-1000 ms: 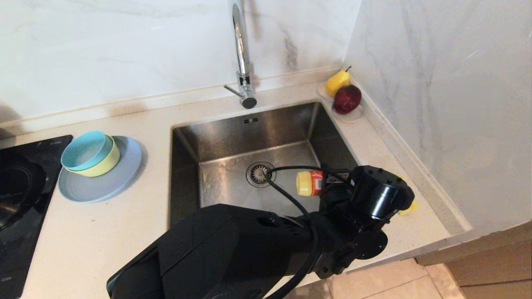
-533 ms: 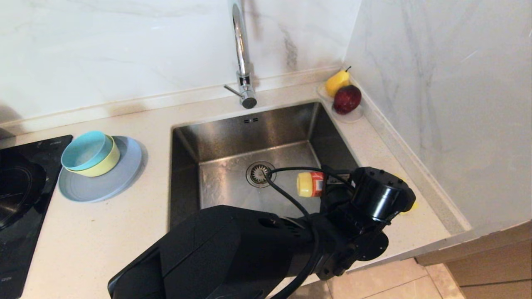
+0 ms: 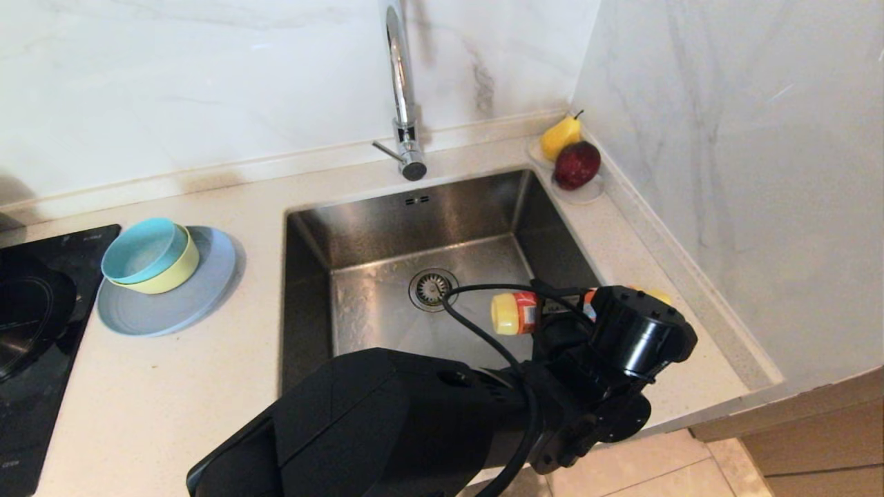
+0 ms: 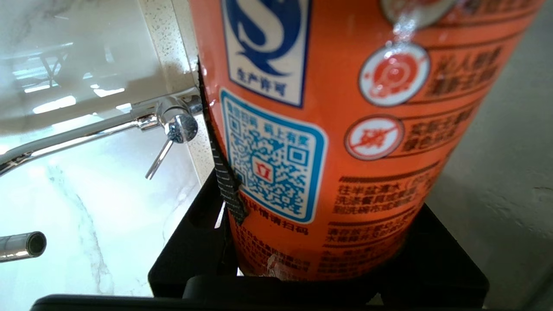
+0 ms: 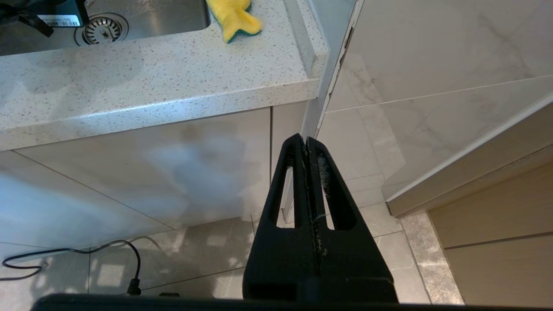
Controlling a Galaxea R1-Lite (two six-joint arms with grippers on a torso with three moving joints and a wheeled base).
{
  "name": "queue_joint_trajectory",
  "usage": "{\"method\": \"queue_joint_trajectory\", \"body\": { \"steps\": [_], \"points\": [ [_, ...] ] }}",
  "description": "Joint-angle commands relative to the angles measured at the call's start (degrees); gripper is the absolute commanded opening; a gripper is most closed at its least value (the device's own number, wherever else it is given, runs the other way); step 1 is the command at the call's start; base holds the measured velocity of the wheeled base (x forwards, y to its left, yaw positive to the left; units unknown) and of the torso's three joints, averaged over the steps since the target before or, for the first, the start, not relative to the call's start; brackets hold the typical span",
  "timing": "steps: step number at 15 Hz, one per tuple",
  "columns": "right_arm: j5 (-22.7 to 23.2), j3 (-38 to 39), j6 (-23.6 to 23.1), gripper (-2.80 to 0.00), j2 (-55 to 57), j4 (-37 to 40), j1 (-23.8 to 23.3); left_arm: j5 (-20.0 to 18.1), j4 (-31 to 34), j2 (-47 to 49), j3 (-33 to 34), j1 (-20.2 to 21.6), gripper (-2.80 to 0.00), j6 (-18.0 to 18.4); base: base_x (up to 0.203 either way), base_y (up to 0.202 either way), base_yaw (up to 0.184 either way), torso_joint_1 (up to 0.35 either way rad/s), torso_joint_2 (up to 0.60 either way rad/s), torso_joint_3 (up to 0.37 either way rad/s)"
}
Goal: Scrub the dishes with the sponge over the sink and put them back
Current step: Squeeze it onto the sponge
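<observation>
Centrally, the steel sink [image 3: 387,235] is sunk in the countertop [image 3: 173,386], with the grey-blue plate [image 3: 200,290] near its left edge carrying the nested yellow bowl [image 3: 176,273] and teal bowl [image 3: 141,248]. Over the sink's right rim the left gripper [image 3: 563,310] clamps the orange detergent bottle [image 4: 345,129] sideways; the sponge [image 5: 233,17] lies by the counter's right edge, and the right gripper [image 5: 306,149] hangs closed out past the counter front.

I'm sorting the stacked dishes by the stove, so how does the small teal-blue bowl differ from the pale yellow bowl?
The small teal-blue bowl is nested inside the pale yellow bowl, so it sits higher. The teal one is slightly smaller, while the yellow one shows only its rim and outer wall. Colours differ: teal-blue against pale yellow. Both are round, upright, and rest together on the wide flat grey-blue plate.
</observation>
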Motion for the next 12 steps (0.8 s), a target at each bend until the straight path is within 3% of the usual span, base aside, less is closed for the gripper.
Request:
{"method": "queue_joint_trajectory", "body": {
  "steps": [1,9,12],
  "points": [
    [0.00,-0.04,-0.03,-2.80,0.01,0.04,0.00,0.35,-0.15,0.16,-0.02,-0.09,-2.80,0.11,0.000,0.000,0.000,0.000,0.00,0.000],
    [0.00,-0.04,-0.03,-2.80,0.01,-0.02,0.00,-0.10,0.20,0.25,0.07,-0.45,-2.80,-6.73,0.000,0.000,0.000,0.000,0.00,0.000],
    [0.00,-0.04,-0.03,-2.80,0.01,0.04,0.00,-0.45,0.18,0.10,0.07,-0.54,-2.80,-13.53,0.000,0.000,0.000,0.000,0.00,0.000]
  ]
}}
